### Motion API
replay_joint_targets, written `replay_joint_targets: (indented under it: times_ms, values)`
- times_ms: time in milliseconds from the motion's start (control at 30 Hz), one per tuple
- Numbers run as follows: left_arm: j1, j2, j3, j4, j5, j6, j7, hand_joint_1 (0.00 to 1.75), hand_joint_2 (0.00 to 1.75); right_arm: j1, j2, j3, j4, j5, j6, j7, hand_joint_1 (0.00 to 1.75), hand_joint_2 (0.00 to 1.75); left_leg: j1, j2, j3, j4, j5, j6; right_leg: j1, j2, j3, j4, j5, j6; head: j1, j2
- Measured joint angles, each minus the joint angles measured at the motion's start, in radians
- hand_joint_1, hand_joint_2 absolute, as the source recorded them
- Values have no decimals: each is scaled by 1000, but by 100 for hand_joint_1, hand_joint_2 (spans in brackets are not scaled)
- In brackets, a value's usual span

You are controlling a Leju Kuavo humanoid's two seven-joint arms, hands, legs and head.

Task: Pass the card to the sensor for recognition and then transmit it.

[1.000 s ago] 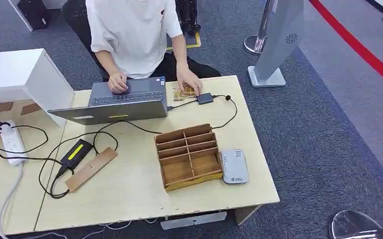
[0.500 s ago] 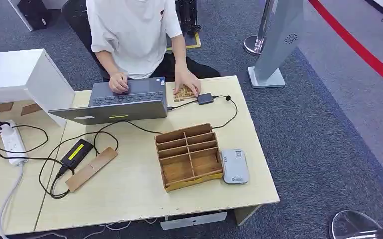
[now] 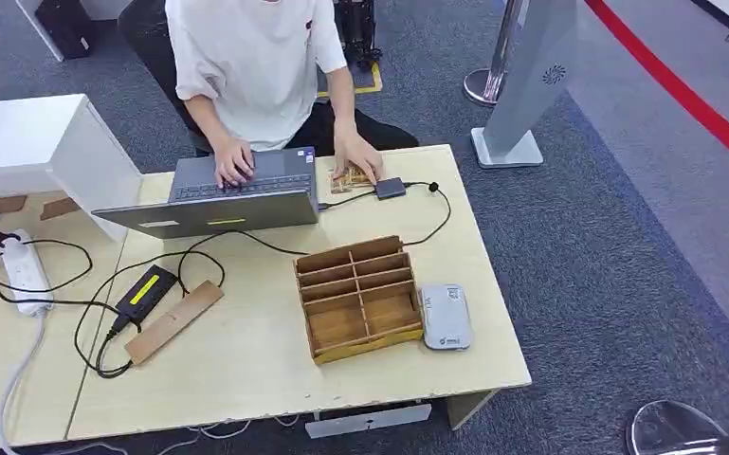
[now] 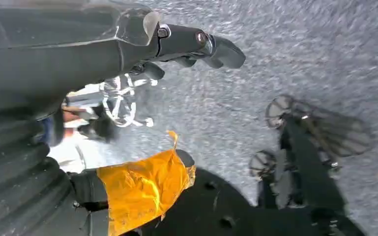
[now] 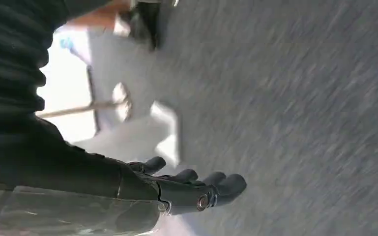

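Your right hand (image 5: 187, 189) and left hand (image 4: 196, 46) hang spread, empty; the sensor (image 3: 446, 318) sits far off, so you don't risk clipping the wooden organizer (image 3: 358, 299) beside it.

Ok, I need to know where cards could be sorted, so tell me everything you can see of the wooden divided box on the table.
The wooden box is a low open-topped organizer of thin brown board that looks like plywood. Slats split it into several compartments, narrower at the far end and wider at the near end; all look empty. It lies flat, slightly skewed, on the pale table. The grey card reader lies right beside its right side, and a black cable runs past its far corner.
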Motion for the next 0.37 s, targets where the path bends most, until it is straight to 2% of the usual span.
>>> replay_joint_targets:
  times_ms: [133,200,367]
  values:
    - [-4,-9,-5,0,-23,7,10,0,175,-7,25,-36,0,-24,25,-34,0,175,0,0,0,0,0,0,0,0,0,0,0,0,0,0]
    - [-7,-19,-14,0,-43,37,10,0,175,-10,32,-53,0,-40,49,-54,0,175,0,0,0,0,0,0,0,0,1,0,0,0,0,0]
    - [-10,-38,-49,-6,-87,50,-26,0,175,-20,40,-73,0,-31,107,-78,0,175,-1,0,0,0,-1,0,-1,0,1,0,0,0,0,0]
